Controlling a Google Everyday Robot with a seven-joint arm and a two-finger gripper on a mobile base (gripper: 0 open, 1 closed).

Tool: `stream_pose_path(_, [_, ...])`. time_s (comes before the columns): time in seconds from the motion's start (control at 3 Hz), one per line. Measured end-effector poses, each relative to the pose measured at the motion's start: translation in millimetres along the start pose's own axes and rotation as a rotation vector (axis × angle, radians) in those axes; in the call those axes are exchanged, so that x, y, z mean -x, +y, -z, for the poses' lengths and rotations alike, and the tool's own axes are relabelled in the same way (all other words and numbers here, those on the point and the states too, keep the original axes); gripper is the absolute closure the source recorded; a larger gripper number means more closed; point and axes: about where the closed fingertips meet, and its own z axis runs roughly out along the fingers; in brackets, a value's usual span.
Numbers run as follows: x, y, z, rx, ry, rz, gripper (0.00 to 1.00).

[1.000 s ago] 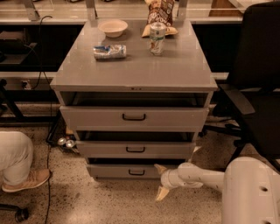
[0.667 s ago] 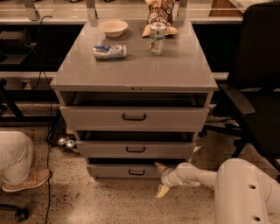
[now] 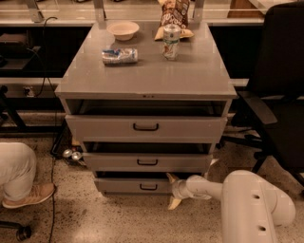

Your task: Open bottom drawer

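Note:
The bottom drawer [image 3: 128, 185] is the lowest of three grey drawers in the cabinet [image 3: 147, 76]. Its short flat front carries a small black loop handle [image 3: 148, 187], and a dark gap shows above the front. My gripper [image 3: 172, 191] is low near the floor, at the right end of the bottom drawer's front and to the right of the handle. It is open. One fingertip [image 3: 171, 178] points up at the drawer's top right corner; the other points down toward the floor. The white arm [image 3: 251, 204] reaches in from the lower right.
A bowl [image 3: 123, 30], a lying can [image 3: 119, 55], another can [image 3: 171, 42] and a snack bag [image 3: 175, 14] sit on the cabinet top. A black office chair [image 3: 280, 95] stands to the right. A person's leg and shoe [image 3: 21, 182] are at the lower left. Cables lie beside the cabinet.
The white arm body has swung further left into view. The gripper stays at the right end of the bottom drawer, and the drawers look unchanged.

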Motion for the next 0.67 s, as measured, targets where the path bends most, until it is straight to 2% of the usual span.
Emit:
stream_pose_path(0.33, [-9.5,0.2,-18.5,0.02,0.018,-0.006,0.17])
stream_pose_path(0.67, [-9.1,2.1,-12.3,0.029,0.022,-0.01,0.5])
